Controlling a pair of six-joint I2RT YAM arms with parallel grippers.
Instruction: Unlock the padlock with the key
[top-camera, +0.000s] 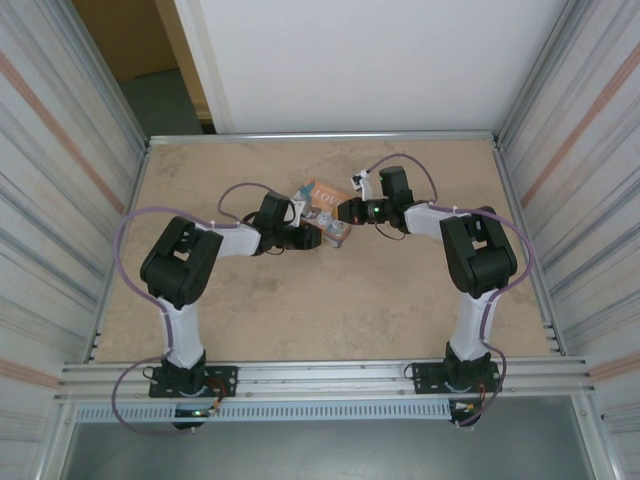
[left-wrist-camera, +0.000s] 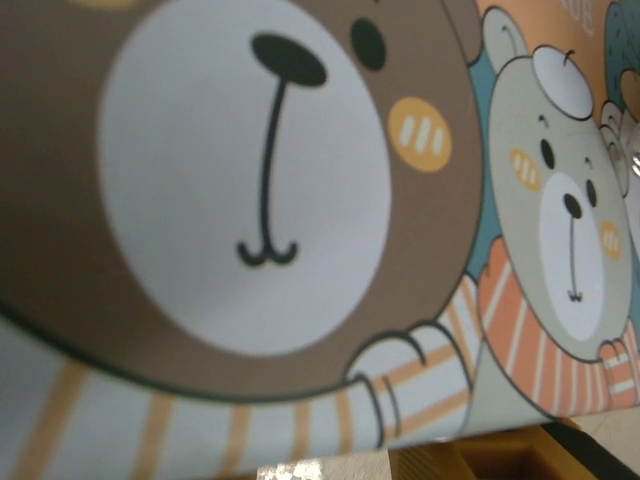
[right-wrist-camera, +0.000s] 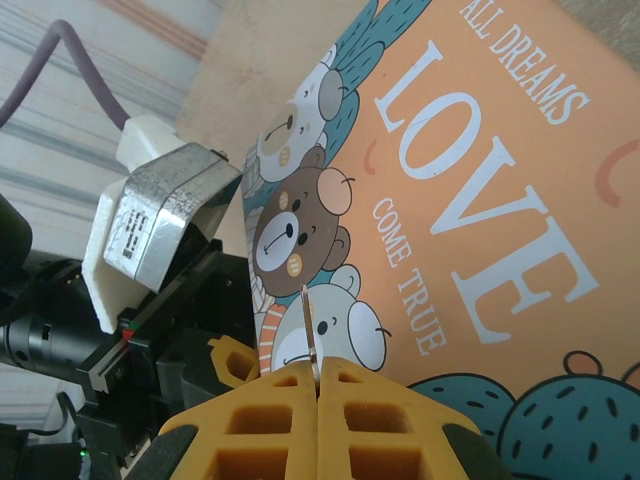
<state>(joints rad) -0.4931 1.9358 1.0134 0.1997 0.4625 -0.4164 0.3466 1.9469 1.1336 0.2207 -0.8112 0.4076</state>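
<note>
Right pincer was clamped hard on the thin silver metal key. The blade sat edge-on between my yellow honeycomb pads, its tip sticking out past them toward the orange printed card with cartoon bears and white "LOVE" lettering. The key tip sat just over the white bear near the card's edge; touching or a hair off, I could not tell. Left pincer was at the opposite side of that card, at the bear end. In my left wrist camera one yellow finger showed under the card's lower edge, with the brown bear's face close up and blurred above it. Whether the left jaws were gripping the card or just framing it, I could not tell. From above, both pincers met nose to nose over the far half of the beige tabletop, the card between them and skewed to the table edges. Padlock: I could not tell whether the card was its face or its packaging. Striped curtains hung on both sides.
</note>
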